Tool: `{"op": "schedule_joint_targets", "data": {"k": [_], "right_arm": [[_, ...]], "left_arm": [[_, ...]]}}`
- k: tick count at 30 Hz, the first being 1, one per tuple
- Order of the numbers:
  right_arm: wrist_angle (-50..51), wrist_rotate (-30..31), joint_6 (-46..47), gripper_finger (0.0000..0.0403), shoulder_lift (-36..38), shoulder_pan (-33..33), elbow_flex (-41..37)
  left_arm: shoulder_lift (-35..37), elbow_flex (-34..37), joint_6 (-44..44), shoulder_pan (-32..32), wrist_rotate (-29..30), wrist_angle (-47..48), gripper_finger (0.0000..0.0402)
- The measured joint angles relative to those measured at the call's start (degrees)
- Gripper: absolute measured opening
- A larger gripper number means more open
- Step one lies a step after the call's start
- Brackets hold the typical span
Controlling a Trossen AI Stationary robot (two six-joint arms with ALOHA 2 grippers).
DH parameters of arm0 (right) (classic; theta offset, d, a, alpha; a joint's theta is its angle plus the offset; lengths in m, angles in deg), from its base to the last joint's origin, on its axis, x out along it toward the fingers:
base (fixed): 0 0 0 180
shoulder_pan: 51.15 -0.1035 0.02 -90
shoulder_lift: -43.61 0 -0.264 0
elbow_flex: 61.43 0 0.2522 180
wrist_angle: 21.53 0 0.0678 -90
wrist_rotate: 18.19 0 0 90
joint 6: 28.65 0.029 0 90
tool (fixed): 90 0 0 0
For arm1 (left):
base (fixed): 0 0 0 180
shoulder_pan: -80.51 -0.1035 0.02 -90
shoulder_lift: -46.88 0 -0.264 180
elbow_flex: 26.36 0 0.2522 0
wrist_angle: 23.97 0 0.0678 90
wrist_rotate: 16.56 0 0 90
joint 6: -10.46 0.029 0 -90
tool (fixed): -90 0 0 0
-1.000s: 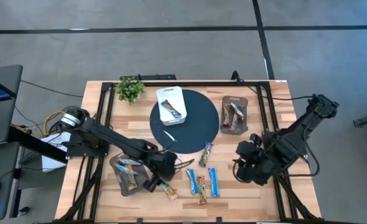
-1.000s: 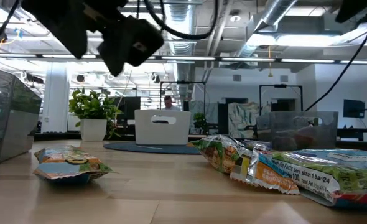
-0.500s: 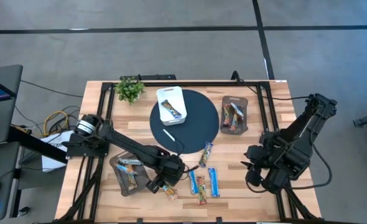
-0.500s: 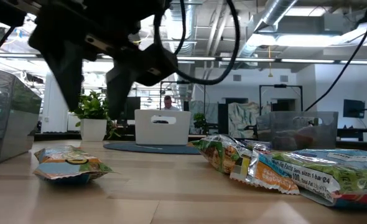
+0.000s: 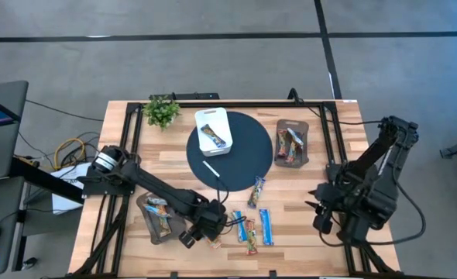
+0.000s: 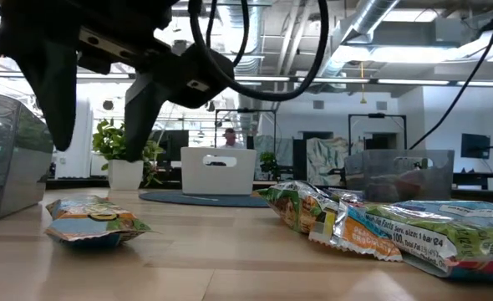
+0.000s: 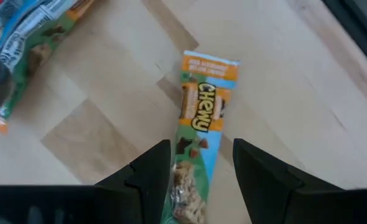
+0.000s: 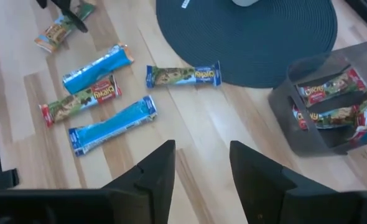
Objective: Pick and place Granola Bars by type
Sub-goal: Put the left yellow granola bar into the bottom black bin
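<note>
**Left gripper poised over orange-ended bar; right arm waiting at table edge**

The wooden table (image 5: 120,155) carries a round dark mat (image 5: 244,159) at its middle. A small potted plant (image 5: 162,111) stands just beside the mat, near the far left corner.

Three trays hold bars. A white tray (image 5: 222,118) on the mat contains one dark-wrapped bar. A grey tray (image 5: 280,141) just right of the mat holds several red and green bars. A second grey tray (image 5: 143,209) near the left front holds more, though their number cannot be told from above.

The left gripper (image 7: 202,171) is at the front of the table, just right of that second tray. Its jaws stand part open, one on either side of an orange-ended Chewy bar (image 7: 198,146). The bar's nearer half lies in the gap between the jaws, lengthwise, flat on the wood. No contact is visible.

The right gripper (image 8: 202,168) hangs near the right front edge, well apart from all bars, jaws parted and holding nothing.

Four loose bars (image 8: 102,99) lie on the wood between the arms: two blue, one red-ended, one blue-ended touching the mat rim.

A thin white stick (image 5: 210,168) lies on the mat.
</note>
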Motion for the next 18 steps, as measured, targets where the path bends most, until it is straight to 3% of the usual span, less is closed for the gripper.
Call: {"op": "schedule_joint_targets", "data": {"k": [18], "right_arm": [[0.2, 0.5, 0.2, 0.0133, -0.1, -2.4, 0.0]], "left_arm": [[-5.4, -1.1, -5.6, 2.0, 2.2, -2.1, 0.0168]]}}
